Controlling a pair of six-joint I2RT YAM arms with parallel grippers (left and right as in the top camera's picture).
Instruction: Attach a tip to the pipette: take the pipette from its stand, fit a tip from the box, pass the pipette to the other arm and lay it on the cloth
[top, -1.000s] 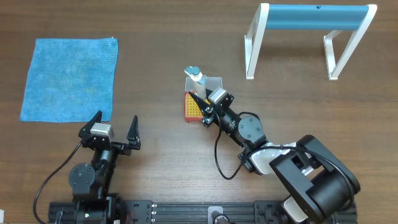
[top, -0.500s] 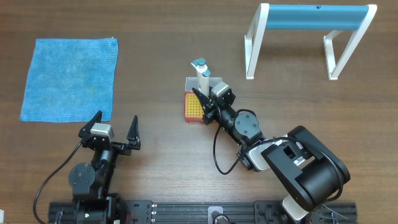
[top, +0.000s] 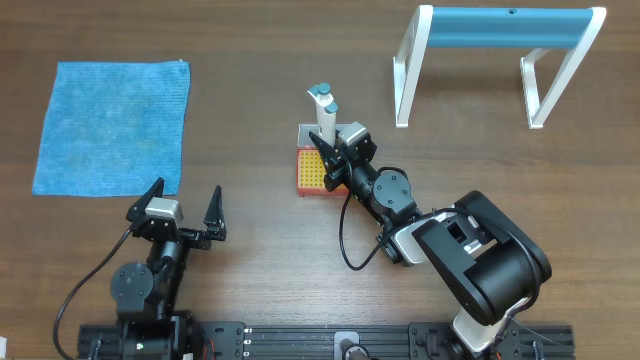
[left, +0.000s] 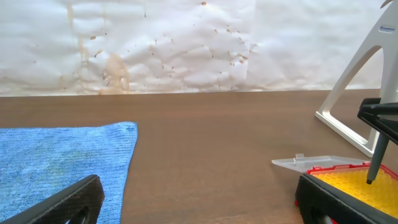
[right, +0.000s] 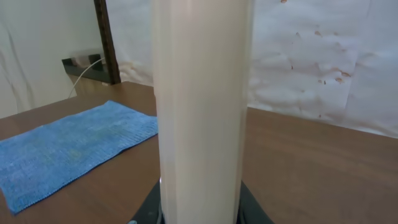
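Note:
My right gripper (top: 330, 152) is shut on the white pipette (top: 323, 112), which stands nearly upright with its blue cap up. In the right wrist view the pipette body (right: 202, 106) rises between the dark fingers (right: 144, 214). The left wrist view shows the pipette's thin dark lower end (left: 374, 163) just above the yellow rack of the red tip box (left: 351, 183). The tip box (top: 311, 171) sits mid-table with its clear lid (top: 345, 130) open behind it. The blue cloth (top: 112, 127) lies at the far left. My left gripper (top: 176, 212) stands open near the cloth's front corner, holding nothing.
The white pipette stand (top: 500, 62) with a blue top bar occupies the far right. One of its legs (left: 351, 81) rises behind the tip box. A pale wall closes off the back of the brown wooden table (top: 250, 250).
The right gripper has shifted slightly away from the arms' bases with the pipette, which now stands more upright over the tip box. The left arm has not moved.

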